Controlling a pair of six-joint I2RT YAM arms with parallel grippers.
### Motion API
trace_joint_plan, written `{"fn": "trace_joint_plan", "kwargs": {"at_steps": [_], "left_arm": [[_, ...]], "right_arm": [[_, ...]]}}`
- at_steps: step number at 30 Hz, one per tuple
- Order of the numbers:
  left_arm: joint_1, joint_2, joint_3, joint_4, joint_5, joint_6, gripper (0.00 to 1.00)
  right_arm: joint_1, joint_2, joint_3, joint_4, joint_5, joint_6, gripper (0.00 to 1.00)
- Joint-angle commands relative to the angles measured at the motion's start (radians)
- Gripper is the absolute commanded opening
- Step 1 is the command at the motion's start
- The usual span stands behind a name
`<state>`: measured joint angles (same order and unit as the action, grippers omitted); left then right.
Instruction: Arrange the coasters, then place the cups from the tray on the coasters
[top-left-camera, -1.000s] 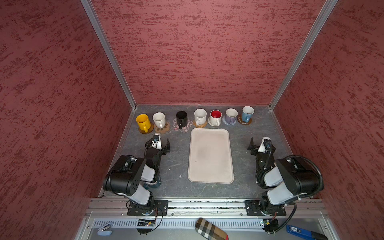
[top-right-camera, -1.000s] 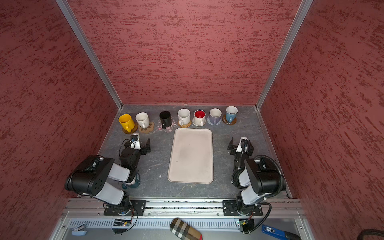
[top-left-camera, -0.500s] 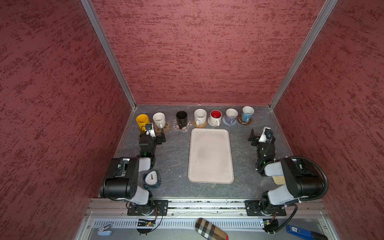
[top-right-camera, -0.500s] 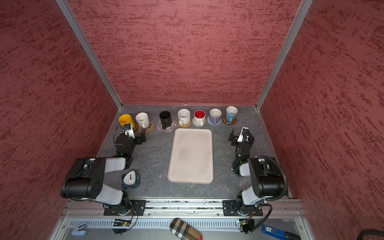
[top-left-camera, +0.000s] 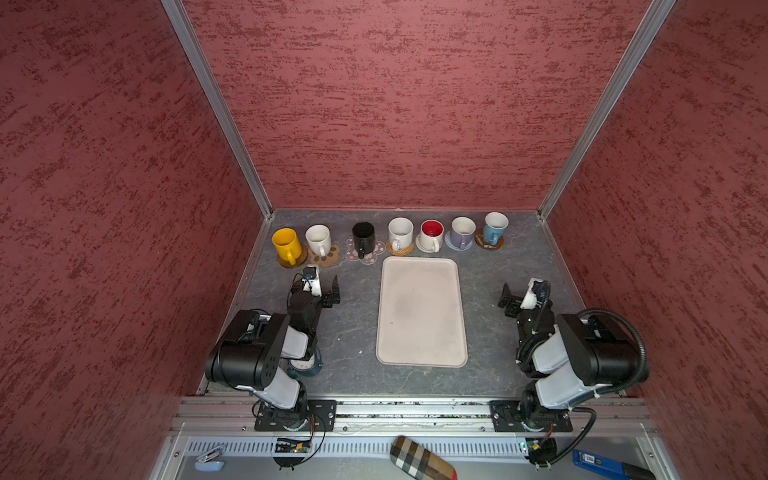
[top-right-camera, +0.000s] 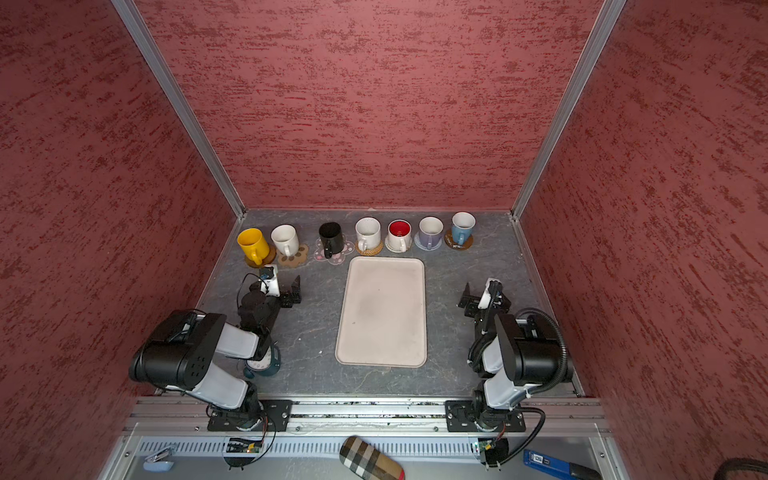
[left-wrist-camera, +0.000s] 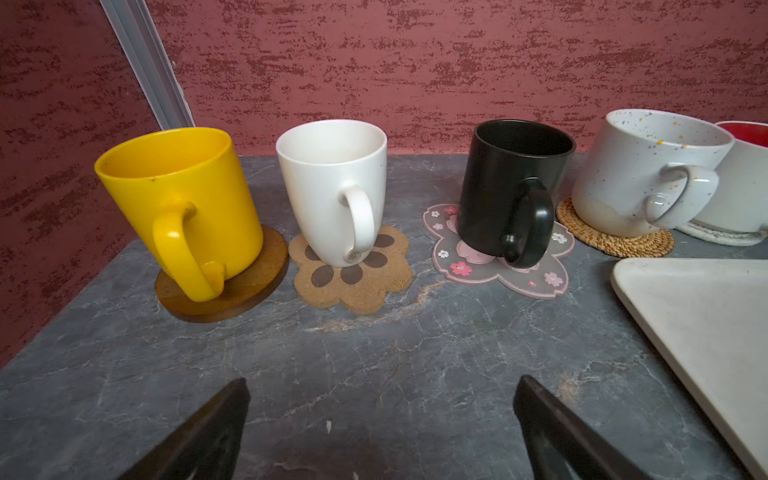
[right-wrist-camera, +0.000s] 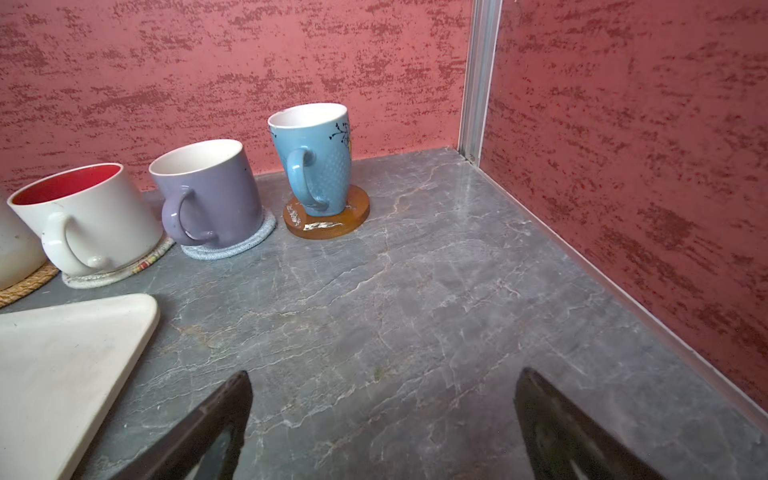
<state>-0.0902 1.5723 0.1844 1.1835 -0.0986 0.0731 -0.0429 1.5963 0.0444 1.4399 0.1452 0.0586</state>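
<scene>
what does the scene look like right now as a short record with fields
cups: seven handled mugs in a back row, yellow handled mug leftmost, light blue handled mug rightmost
coasters: one under each mug, e.g. tan paw-shaped coaster
tray: flat beige rectangular tray, bare
left gripper: open, holding nothing
right gripper: open, holding nothing
task: looks done

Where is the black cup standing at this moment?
In both top views the black cup stands on the pink flower coaster in the back row, third from the left, between the plain white cup and the speckled white cup.
</scene>
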Motion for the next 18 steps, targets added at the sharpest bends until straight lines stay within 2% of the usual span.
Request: {"fn": "trace_joint_plan", "kwargs": {"at_steps": [1, 3, 4, 5, 6, 8, 18], "left_arm": [[0.004, -0.003, 0.025, 0.083, -0.032, 0.023, 1.00], [0.045, -0.035, 0.123, -0.140, -0.007, -0.019, 1.00], [0.099, -0.039, 0.191, -0.283, 0.090, -0.050, 1.00], [0.145, -0.042, 0.202, -0.314, 0.188, -0.076, 1.00], [0.164, -0.037, 0.197, -0.295, 0.221, -0.086, 1.00], [0.142, -0.041, 0.204, -0.313, 0.181, -0.073, 1.00], [0.126, -0.038, 0.198, -0.297, 0.152, -0.067, 1.00]], "right_arm": [[0.017, -0.001, 0.031, 0.155, 0.009, -0.029, 0.99], [0.017, -0.018, 0.071, 0.065, 0.011, -0.029, 0.99], [0.018, -0.038, 0.118, -0.040, 0.014, -0.028, 0.99], [0.018, -0.045, 0.172, -0.155, 0.014, -0.028, 0.99], [0.018, -0.043, 0.240, -0.284, 0.005, -0.027, 0.99], [-0.001, -0.044, 0.243, -0.289, -0.015, -0.011, 0.99], [0.003, -0.046, 0.229, -0.269, -0.022, -0.019, 0.99]]}}
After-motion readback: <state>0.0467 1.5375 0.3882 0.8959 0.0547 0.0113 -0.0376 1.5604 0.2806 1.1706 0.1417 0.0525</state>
